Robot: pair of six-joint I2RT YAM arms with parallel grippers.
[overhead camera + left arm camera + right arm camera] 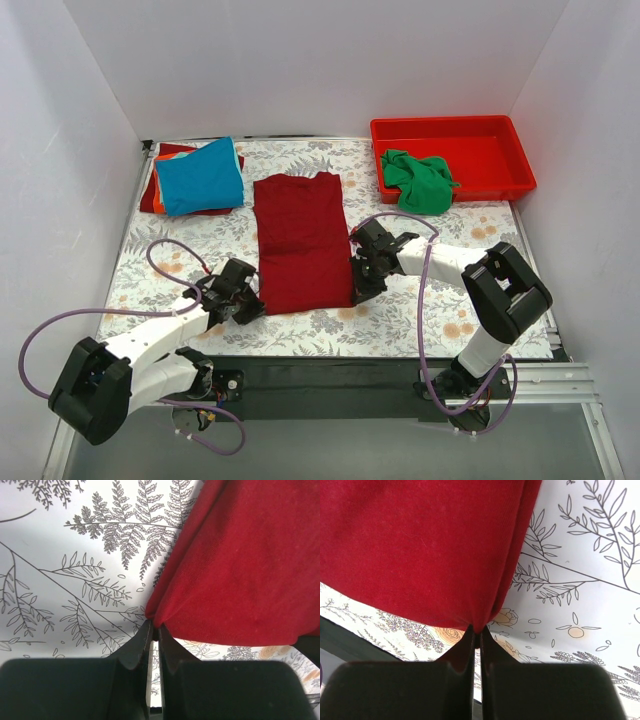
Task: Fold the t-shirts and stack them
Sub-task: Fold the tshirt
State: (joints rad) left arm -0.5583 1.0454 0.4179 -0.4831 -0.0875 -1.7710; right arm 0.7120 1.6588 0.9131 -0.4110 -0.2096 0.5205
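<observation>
Now our left gripper [257, 302] and right gripper [357, 292] each pinch tight a near corner of the red shirt [300, 235]; its length runs away from us.

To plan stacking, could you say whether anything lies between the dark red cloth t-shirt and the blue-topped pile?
Nothing visible does; only floral table cloth separates the dark red cloth t-shirt from the blue-topped pile.
</observation>
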